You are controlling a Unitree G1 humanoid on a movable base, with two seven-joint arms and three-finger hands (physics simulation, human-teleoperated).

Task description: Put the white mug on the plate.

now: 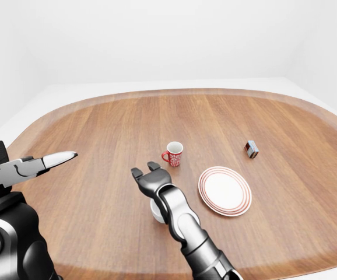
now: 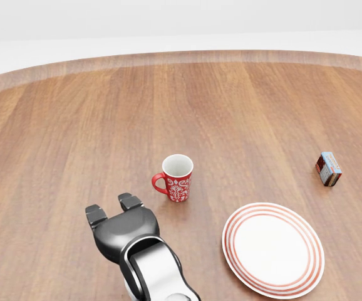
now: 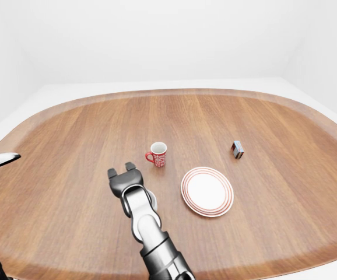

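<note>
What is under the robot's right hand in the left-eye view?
Under the black right hand, a small part of a white rounded object shows on the wooden table, probably the white mug. The hand and forearm cover most of it; no handle is visible.

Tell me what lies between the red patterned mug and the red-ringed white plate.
Only bare wood. In the head view, the red patterned mug and red-ringed white plate stand apart with only wooden table showing between them.

The right hand [image 1: 151,178] is glossy black with stubby dark fingers; its forearm [image 1: 183,224] has silver-grey shells over black joints. The left hand [image 1: 37,163] shows a pale silver fingertip on dark grey links.
</note>
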